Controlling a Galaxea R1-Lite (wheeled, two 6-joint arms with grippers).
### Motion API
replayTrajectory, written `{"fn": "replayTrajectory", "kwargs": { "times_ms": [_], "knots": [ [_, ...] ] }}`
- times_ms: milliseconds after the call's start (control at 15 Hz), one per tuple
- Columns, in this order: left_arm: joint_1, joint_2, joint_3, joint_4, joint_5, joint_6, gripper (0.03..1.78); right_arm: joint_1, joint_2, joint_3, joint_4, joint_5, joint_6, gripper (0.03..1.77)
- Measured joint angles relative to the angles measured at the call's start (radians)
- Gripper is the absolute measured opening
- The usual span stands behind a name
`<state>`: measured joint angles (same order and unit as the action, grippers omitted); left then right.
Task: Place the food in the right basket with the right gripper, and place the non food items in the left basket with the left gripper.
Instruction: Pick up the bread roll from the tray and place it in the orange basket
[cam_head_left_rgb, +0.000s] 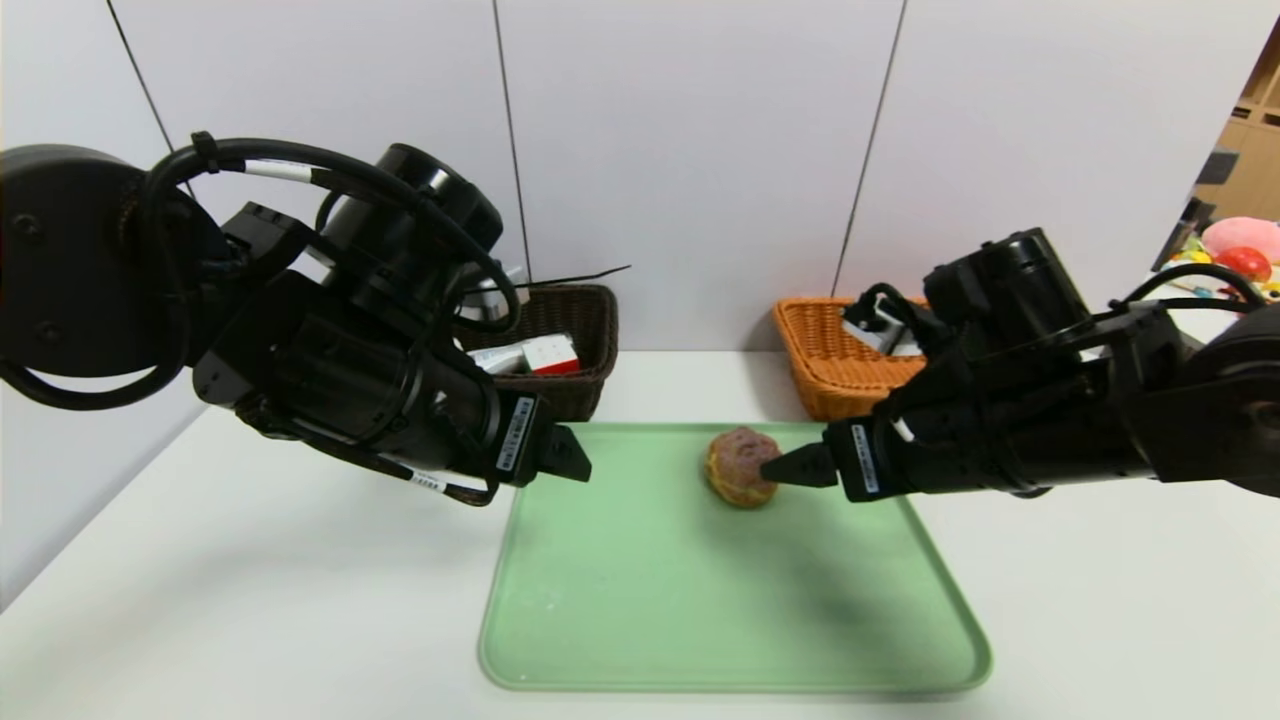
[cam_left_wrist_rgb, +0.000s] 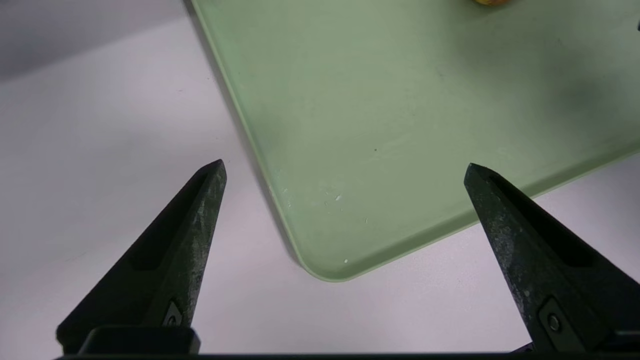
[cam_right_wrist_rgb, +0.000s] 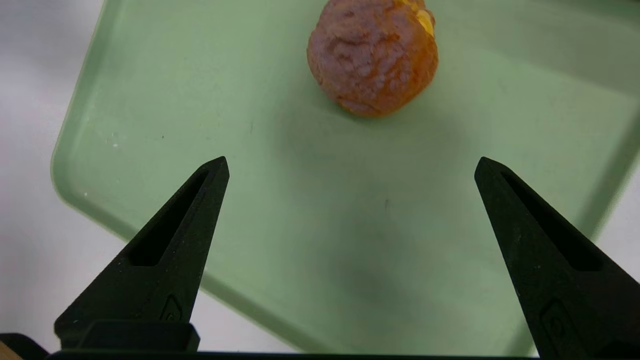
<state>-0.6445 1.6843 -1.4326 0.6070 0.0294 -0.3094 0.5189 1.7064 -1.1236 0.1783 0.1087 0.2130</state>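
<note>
The R pincer (cam_right_wrist_rgb: 352, 158) hung over the green tray (cam_head_left_rgb: 735, 672), near the bun (cam_head_left_rgb: 742, 467). Its jaws stood wide apart w/ nothing btwn them, just bare tray surface below. The bun, brown on top w/ a bit of yellow showing at the side, sat on the tray, toward the far edge and a little R of the middle. It was the only item I saw on there.

The L pincer (cam_left_wrist_rgb: 345, 161) was up over the tray's L side, also wide open & holding nothing; the tray's near L corner showed below it.

Behind the tray, on the white counter (cam_head_left_rgb: 300, 600), were the 2 baskets. The dark brown basket (cam_head_left_rgb: 600, 335), on the L, had a red & white box (cam_head_left_rgb: 551, 354) in it, plus a whitish item (cam_head_left_rgb: 497, 358) beside that, partly hidden by the L arm. The orange basket (cam_head_left_rgb: 815, 345) was on the R, partly behind the R arm, so I couldn't see all of its inside.
</note>
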Motion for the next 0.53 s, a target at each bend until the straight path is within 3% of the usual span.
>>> {"fn": "replayTrajectory", "kwargs": {
  "times_ms": [533],
  "knots": [
    [-0.003,-0.005,0.016,-0.001,0.002,0.002,1.69,0.013,0.213,-0.154,-0.001,-0.083,-0.007,1.70]
  ]
}}
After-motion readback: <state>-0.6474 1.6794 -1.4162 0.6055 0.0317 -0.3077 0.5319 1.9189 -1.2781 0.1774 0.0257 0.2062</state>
